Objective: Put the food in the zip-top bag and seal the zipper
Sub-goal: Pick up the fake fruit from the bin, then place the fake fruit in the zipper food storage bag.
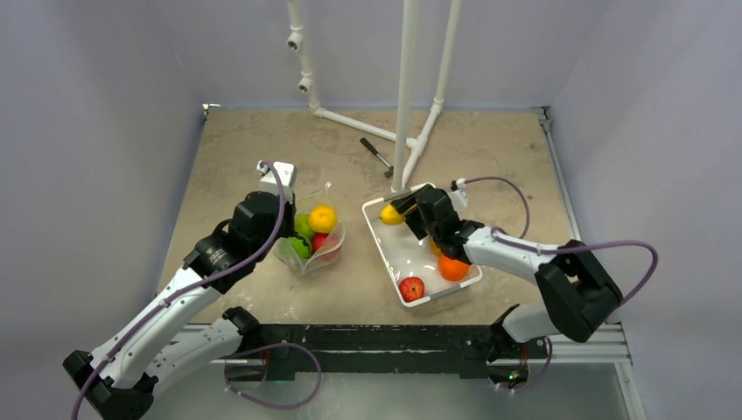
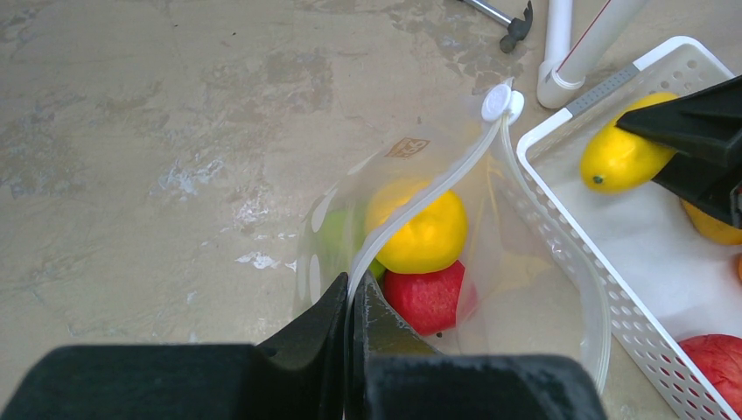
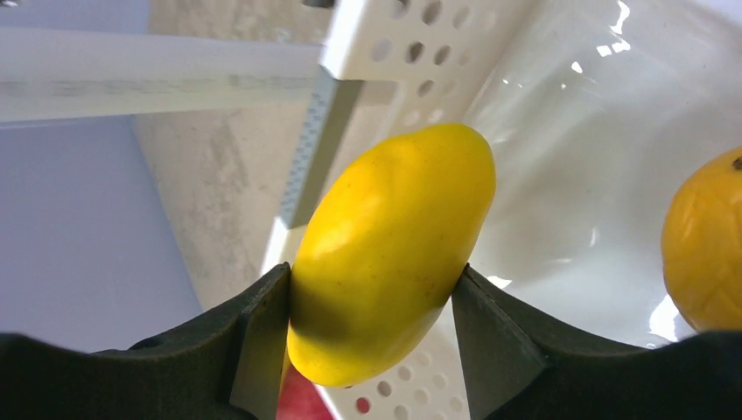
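**In the tray [image 2: 560, 118] corner: a lemon [image 2: 621, 157] gripped**

The right gripper [image 3: 370, 284] clamps it on both sides for lifting. The left gripper [image 2: 352, 297] pinches the zipper [image 2: 429, 192], so the zip-top bag [image 2: 534, 297], partly filled, stands open beside the tray.

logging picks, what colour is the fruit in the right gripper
Yellow lemon, best seen in the right wrist view.

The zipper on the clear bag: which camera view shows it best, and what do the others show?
Left wrist view: the zipper is close up, running from the shut left tool to its slider. Top external shows the bag small, the strip barely visible. Right wrist shows a lemon, no zipper.
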Robot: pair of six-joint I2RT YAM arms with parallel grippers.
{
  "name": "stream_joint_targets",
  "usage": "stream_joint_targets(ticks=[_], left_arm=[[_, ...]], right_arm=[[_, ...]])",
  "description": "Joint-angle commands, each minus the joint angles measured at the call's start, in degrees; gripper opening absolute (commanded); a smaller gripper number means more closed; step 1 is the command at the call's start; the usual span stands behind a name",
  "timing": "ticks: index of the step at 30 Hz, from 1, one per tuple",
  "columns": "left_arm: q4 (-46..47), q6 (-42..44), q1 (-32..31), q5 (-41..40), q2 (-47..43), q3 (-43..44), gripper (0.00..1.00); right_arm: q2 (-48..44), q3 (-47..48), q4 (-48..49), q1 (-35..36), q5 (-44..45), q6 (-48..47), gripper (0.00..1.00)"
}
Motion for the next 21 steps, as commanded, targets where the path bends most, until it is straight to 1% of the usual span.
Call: stream_joint_targets(ticks=[1, 3, 10, 13, 17, 21], left_arm=[[2.72, 0.03, 0.35, -0.11, -0.19, -0.27, 0.0], [2.7, 0.04, 0.3, -0.03, -0.12, -0.16, 0.0], [2.67, -0.01, 0.31, -0.02, -0.14, -0.16, 0.0], [2.61, 0.04, 0.31, -0.19, -0.25, -0.2, 0.0], [2.61, 0.04, 0.3, -0.2, -0.23, -0.19, 0.0], [2.62, 0.02, 0.35, -0.12, -0.32, -0.14, 0.0]], right_arm=[[-6.37, 0.53, -4.38, -0.15, 5.19, -2.7, 0.04], [-8.67, 1.08, -5.47, -0.22, 5.64, -4.84, 0.0], [-14.6, 4.95, -5.04, -0.21, 6.99, -20.05, 0.0], [-18.91, 5.0, -1.62, -0.09, 2.92, -27.71, 0.0], [-25.13, 5.16, 3.93, -0.06, -4.99, -37.94, 0.0], [-26.53, 7.61, 4.89, 0.32, -12.42, -44.51, 0.0]])
